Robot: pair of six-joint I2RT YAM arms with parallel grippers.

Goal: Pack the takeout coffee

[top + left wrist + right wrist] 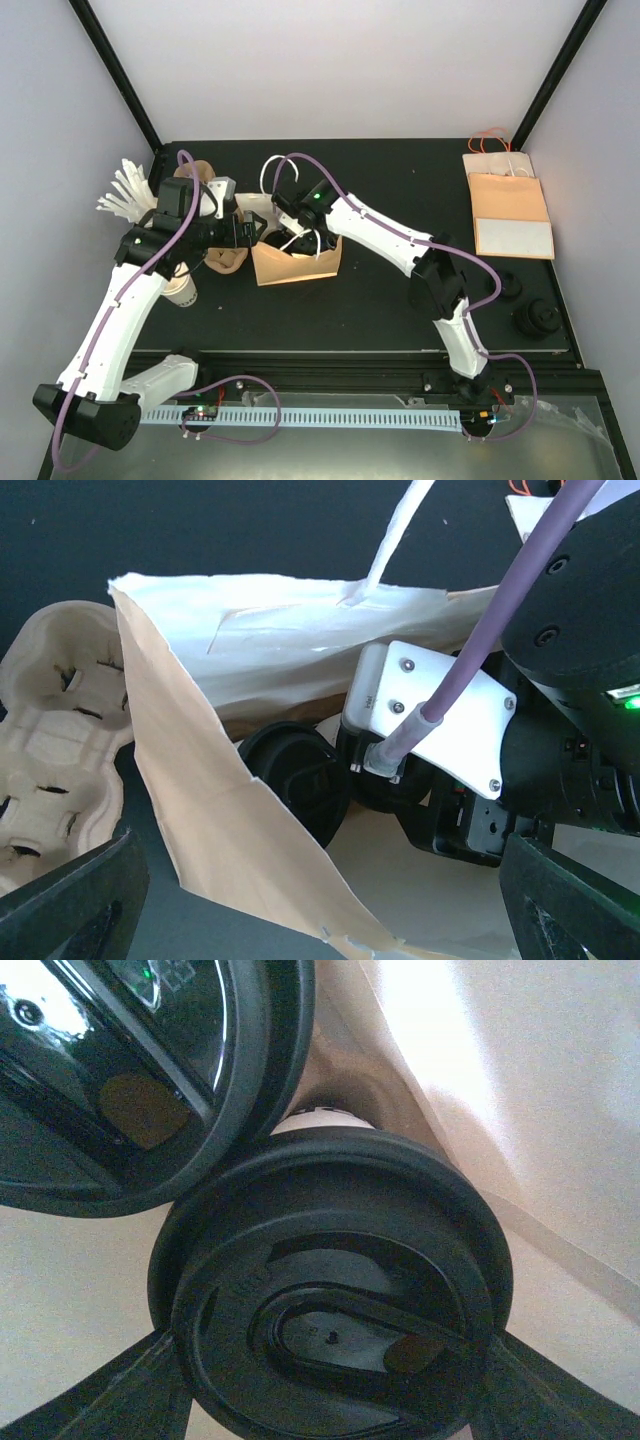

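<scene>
- My right hand (298,240) reaches into the brown paper bag (300,268) from 2 o'clock and pinches the takeout coffee (330,1290) below its black lid.
- A second black lid (150,1080) sits just beside it at 10 o'clock.
- My left hand (243,232), spread wide, waits at the bag's 9 o'clock edge.
- The bag rests on the dark surface (400,300).

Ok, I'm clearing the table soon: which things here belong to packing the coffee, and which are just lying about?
In the job: takeout coffee, brown bag.
Lying about: pulp tray, stirrers, cup stack, flat bags, loose black lids.
</scene>
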